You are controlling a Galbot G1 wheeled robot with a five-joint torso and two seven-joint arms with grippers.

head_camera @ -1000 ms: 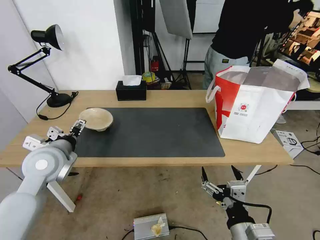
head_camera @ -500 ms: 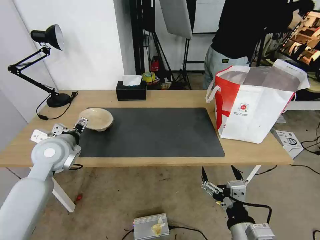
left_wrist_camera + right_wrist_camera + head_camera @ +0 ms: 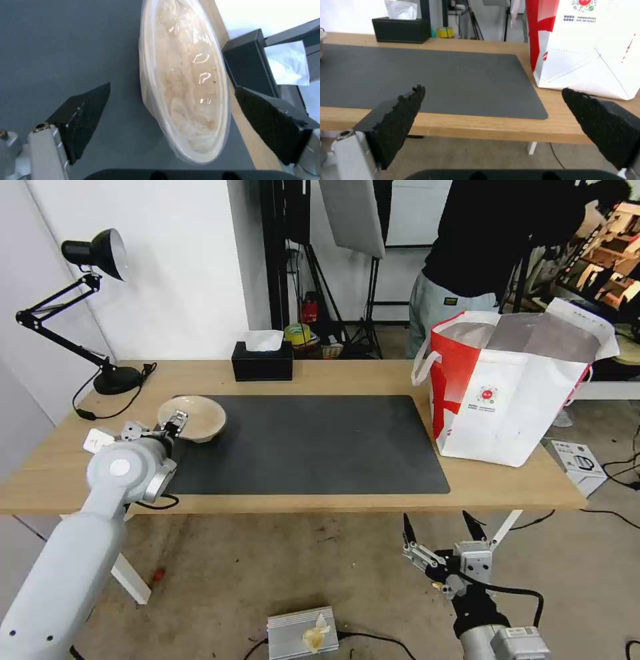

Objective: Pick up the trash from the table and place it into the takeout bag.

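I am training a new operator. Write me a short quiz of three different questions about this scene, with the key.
1. True or false: the left pincer is shut on the shallow beige bowl.
2. On the table, the takeout bag stands: A) on the dark mat B) beside it, at the right end.
3. Fill in: the right pincer hangs open, in front of the ____.

Key: 1 false, it is open around the bowl; 2 B; 3 table.

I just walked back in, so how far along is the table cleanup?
One piece of trash sits on the table: the shallow beige bowl. The left gripper is open around its rim, not gripping. The right gripper waits open in front of the table edge. Bagging it in the takeout bag is left.
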